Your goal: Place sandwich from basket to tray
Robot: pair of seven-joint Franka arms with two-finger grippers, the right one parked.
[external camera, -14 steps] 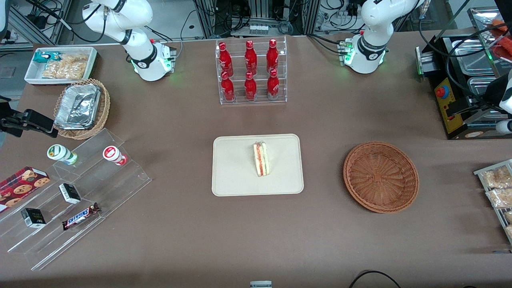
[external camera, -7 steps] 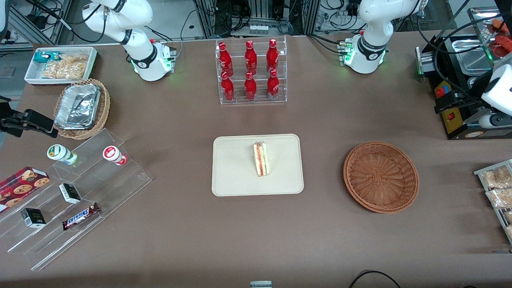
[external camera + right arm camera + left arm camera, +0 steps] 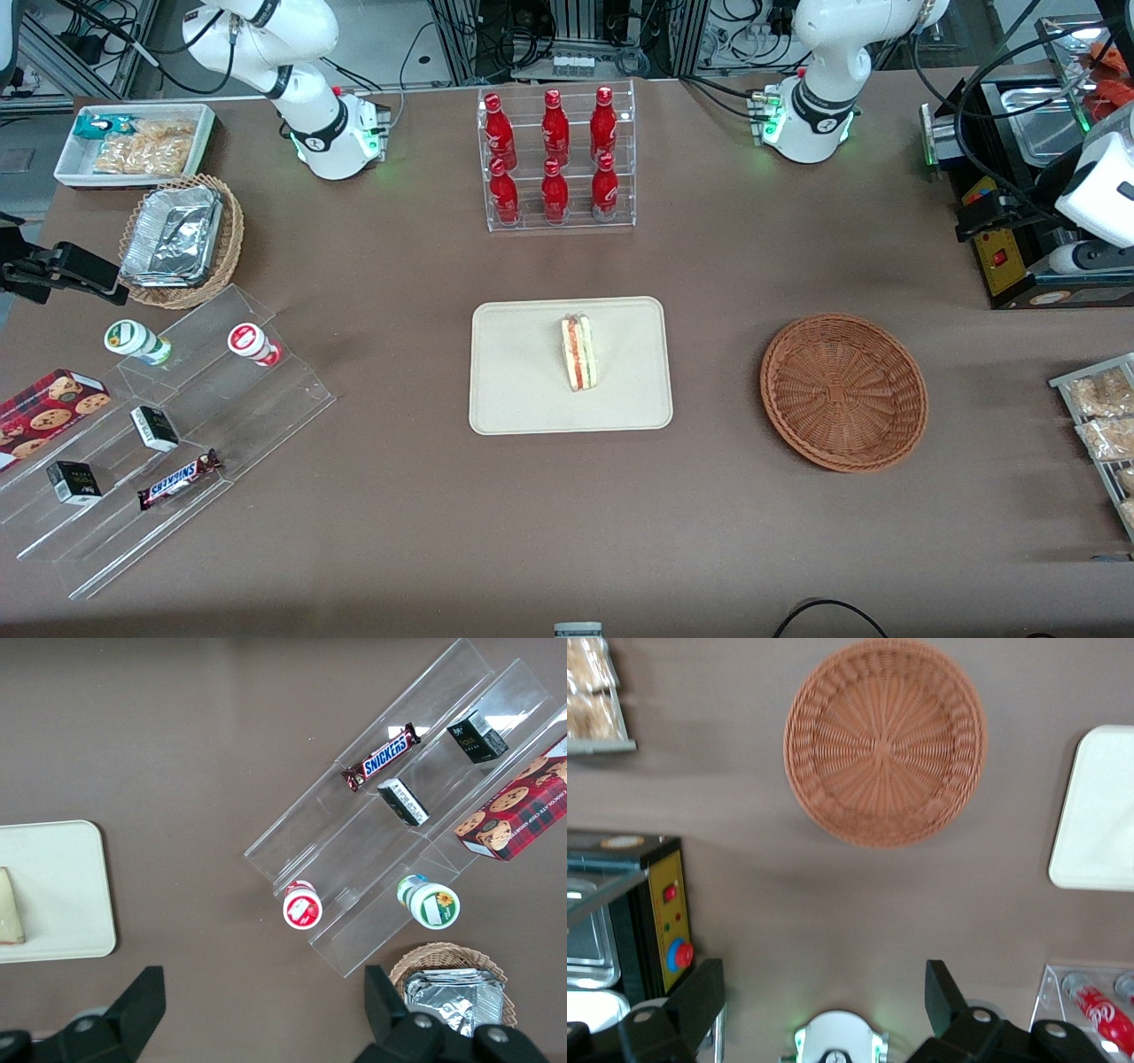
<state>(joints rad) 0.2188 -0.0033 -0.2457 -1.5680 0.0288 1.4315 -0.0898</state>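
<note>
Sandwich (image 3: 578, 354) lies on the tray (image 3: 514, 390), long axis toward the front camera; basket (image 3: 843, 391) empty; open hand (image 3: 824, 1005) hovers well apart, holding nothing.

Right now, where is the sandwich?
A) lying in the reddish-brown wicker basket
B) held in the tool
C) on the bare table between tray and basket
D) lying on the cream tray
D: the sandwich lies on the tray, the basket holds nothing, and the tool is open high above the table at the working arm's end, gripping nothing.
</note>
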